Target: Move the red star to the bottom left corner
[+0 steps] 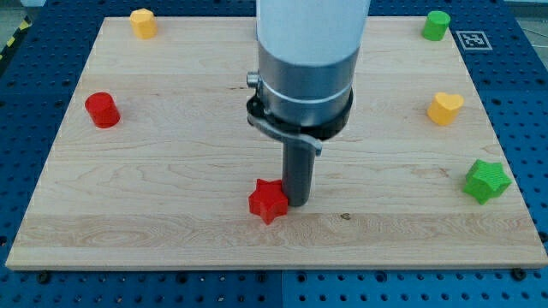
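Observation:
The red star (pixel 267 201) lies on the wooden board (pixel 171 154), a little left of centre near the view's bottom. My tip (pixel 298 203) is at the star's right side, touching or nearly touching it. The dark rod rises from there into the large grey arm body that fills the view's top centre. The bottom left corner of the board (pixel 34 252) is far to the star's left.
A red cylinder (pixel 102 109) stands at the left. A yellow block (pixel 143 23) is at the top left. A green cylinder (pixel 436 25) is at the top right. A yellow heart (pixel 444 108) and a green star (pixel 486 180) are at the right.

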